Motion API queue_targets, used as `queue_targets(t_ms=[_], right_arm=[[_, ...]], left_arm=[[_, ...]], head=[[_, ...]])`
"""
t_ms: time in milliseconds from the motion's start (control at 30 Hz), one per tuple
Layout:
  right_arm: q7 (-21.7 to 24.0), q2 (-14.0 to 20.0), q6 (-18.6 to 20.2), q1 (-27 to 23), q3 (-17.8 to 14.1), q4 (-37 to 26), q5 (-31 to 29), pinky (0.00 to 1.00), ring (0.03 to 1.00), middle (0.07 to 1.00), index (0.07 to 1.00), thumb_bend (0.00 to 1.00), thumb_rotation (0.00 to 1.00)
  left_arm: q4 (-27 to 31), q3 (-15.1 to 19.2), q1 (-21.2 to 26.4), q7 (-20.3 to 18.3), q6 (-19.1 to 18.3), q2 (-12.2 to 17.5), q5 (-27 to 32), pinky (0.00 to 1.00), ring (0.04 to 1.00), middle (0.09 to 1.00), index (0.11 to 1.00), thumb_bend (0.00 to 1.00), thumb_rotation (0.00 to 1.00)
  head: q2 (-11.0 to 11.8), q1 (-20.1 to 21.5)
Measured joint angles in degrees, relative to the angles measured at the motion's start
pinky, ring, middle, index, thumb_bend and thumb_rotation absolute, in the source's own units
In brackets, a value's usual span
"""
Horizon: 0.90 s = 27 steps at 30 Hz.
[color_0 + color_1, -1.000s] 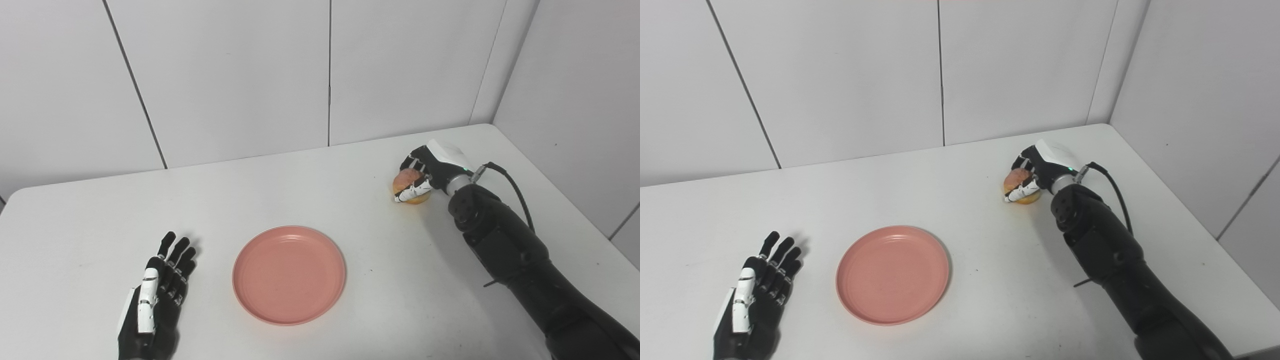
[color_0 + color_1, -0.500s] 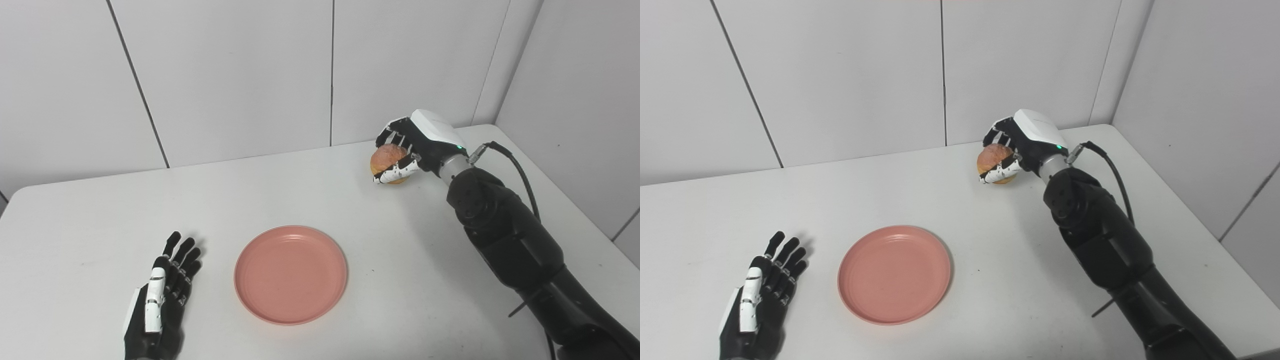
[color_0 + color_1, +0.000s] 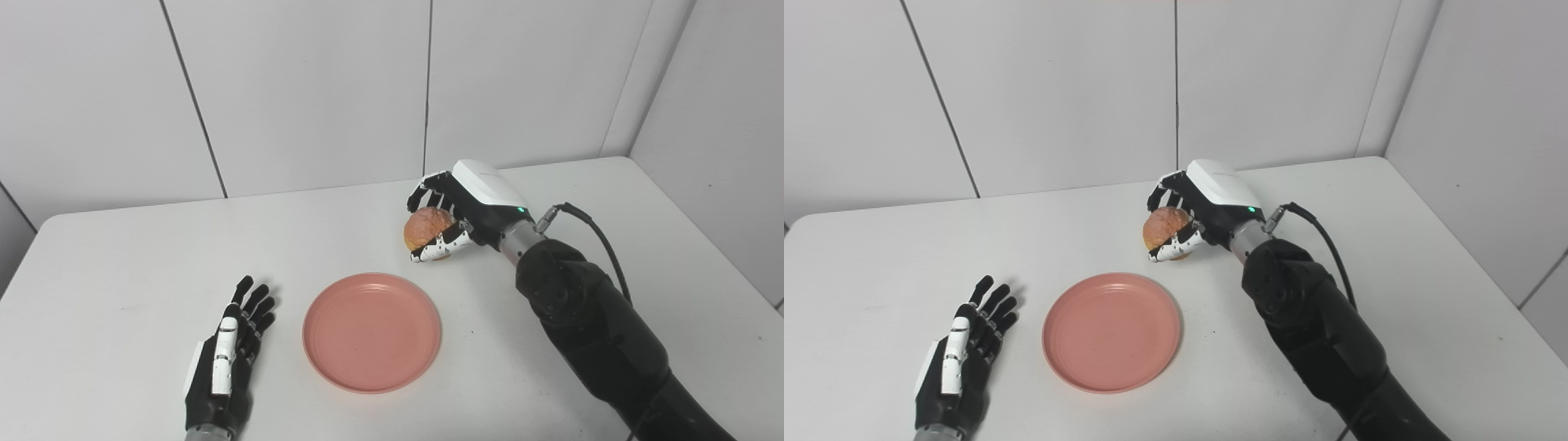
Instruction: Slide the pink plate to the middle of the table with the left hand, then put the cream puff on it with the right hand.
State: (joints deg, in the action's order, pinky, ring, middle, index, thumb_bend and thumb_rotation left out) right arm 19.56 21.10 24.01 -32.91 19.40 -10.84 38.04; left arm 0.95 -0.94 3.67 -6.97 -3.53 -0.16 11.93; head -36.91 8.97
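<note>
While the right hand (image 3: 465, 211) grasps the cream puff (image 3: 425, 228) in its fingers (image 3: 442, 248) above the bench (image 3: 122, 257), the pink plate (image 3: 372, 331) lies nearer and leftward, mid-bench; the left hand (image 3: 226, 361) rests flat, released, beside it.

Cream puff (image 3: 424, 228) partly hidden by right robot hand (image 3: 467, 208) fingers; both forearms cut off at bottom edge.

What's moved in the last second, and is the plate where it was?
The right hand, shut on the cream puff, lifted it off the table's right side and carried it toward the pink plate. Plate stayed put, while the open left hand edged toward it; the camera shifted.
</note>
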Motion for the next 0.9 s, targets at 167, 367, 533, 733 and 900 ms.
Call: queue_targets(t_ms=[167,367,533,733,900], right_arm=[[0.13,-2.34,-0.06,0.50,1.79,-0.06,1.25,0.32,0.396,0.435,0.538,0.52,0.00],[0.18,-5.03,-0.55,1.28,4.13,0.40,1.60,0.33,0.400,0.438,0.533,0.52,0.00],[0.17,-6.98,-2.11,2.37,6.28,2.18,1.92,0.32,0.392,0.433,0.532,0.52,0.00],[0.12,-7.40,-2.43,3.34,6.70,3.94,1.98,0.32,0.399,0.436,0.533,0.52,0.00],[-0.18,-8.16,-3.40,3.36,7.16,6.19,1.93,0.33,0.409,0.444,0.527,0.52,0.00]], left_arm=[[0.21,-1.18,-0.10,0.89,-0.07,-1.48,-1.22,0.92,0.913,0.921,0.922,0.43,1.00],[0.97,-1.30,-0.10,2.31,-1.53,-2.73,-2.43,0.91,0.905,0.913,0.916,0.43,1.00],[1.62,-1.50,-0.10,3.22,-2.58,-3.52,-2.69,0.91,0.904,0.911,0.914,0.42,1.00],[2.22,-1.63,-0.11,3.73,-3.93,-4.42,-3.50,0.90,0.906,0.912,0.912,0.43,1.00],[2.23,-1.73,-0.09,4.27,-3.97,-4.99,-4.23,0.90,0.905,0.910,0.909,0.43,1.00]], head=[[-0.79,-3.25],[-1.49,-5.44],[-2.29,-7.38],[-2.64,-8.52],[-3.08,-9.32]])
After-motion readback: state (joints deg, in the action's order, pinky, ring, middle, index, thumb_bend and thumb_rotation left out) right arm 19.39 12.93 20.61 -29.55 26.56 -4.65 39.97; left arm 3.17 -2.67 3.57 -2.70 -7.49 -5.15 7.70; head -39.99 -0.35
